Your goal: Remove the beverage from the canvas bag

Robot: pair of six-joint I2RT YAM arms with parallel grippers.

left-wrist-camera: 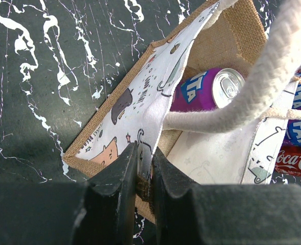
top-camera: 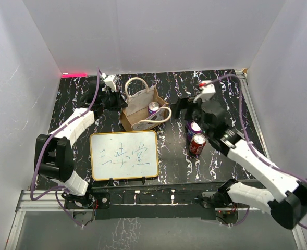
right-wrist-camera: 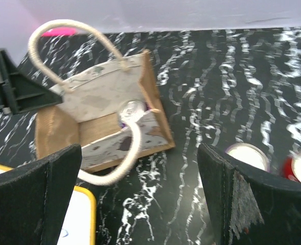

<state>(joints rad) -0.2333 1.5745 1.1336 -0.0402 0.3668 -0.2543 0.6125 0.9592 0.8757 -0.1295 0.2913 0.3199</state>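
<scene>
The left pincer is clamped on the rim of one side wall of the canvas bag, propping its mouth open. The right pincer hangs on the bag's far side from it, fingers wide apart and empty. A purple can sits inside the bag, so reaching in, gripping and lifting all remain. A rope handle droops across the mouth in front of that can and may snag. Beside the bag, two Fanta cans and a Coca-Cola can stand on the surface; a whiteboard lies nearer the bases.
</scene>
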